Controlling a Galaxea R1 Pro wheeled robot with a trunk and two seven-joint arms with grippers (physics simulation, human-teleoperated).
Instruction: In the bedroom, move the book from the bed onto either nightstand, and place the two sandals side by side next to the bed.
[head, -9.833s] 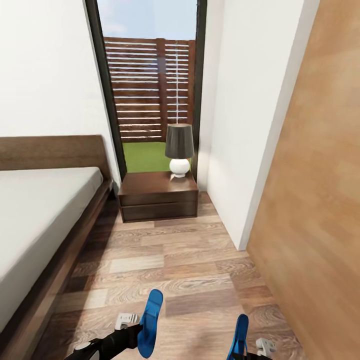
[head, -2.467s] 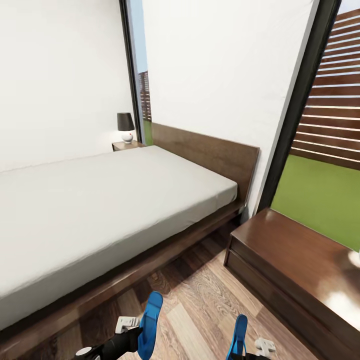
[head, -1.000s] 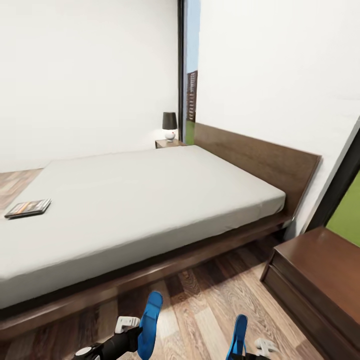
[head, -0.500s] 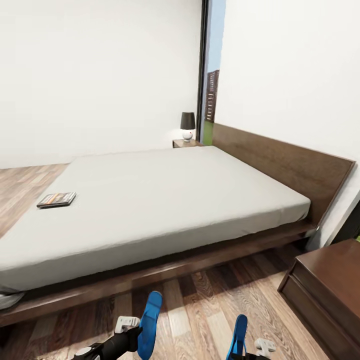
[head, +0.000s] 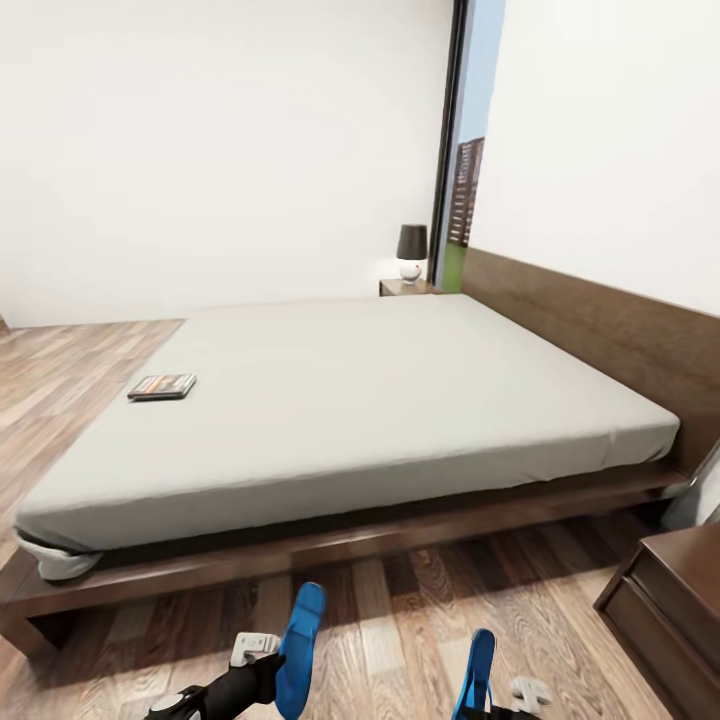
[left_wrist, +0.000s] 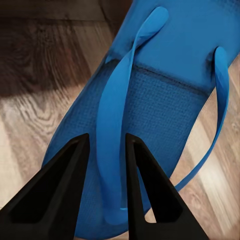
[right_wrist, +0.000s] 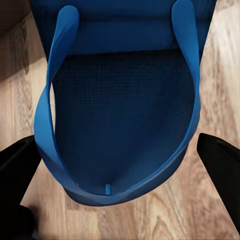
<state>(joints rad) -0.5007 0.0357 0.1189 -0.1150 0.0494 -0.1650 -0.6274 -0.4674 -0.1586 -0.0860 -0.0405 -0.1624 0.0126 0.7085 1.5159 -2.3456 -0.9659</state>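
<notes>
near nightstand (head: 668, 600) cut by frame edge, book (head: 161, 386) cover too small to read, far nightstand (head: 404, 287) mostly behind bed (head: 350, 400)

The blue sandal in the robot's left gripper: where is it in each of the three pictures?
Head view: the left sandal stands upright at the bottom, left of centre.
Left wrist view: its strap runs between the left gripper fingers.
Right wrist view: this is the other sandal, in the right gripper.
Shared landmark: the wood-plank floor.

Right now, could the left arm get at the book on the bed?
Probably not: the left claw is shut on a sandal, and the book lies far across the mattress.
</notes>
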